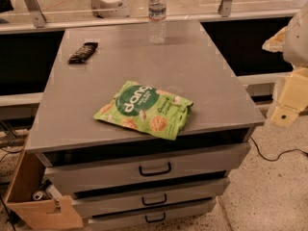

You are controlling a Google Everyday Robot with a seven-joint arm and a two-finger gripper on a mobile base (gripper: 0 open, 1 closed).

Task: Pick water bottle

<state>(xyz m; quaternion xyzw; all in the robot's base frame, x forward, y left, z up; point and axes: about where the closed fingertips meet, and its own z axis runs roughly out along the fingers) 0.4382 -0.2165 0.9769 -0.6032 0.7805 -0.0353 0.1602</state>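
Observation:
The water bottle (157, 15) stands upright at the far edge of the grey cabinet top (202, 71), a little right of its middle. It is clear plastic with a white cap and a pale label band. My gripper (285, 113) shows as pale yellow parts at the right edge of the view. It is off the cabinet's right side, well short of the bottle and to its right, and it holds nothing that I can see.
A green snack bag (144, 109) lies near the front edge. A dark snack bar (83, 52) lies at the far left. Three drawers with dark handles (155, 169) are below. A cardboard box (33, 201) sits at the lower left. A rail (144, 20) runs behind the cabinet.

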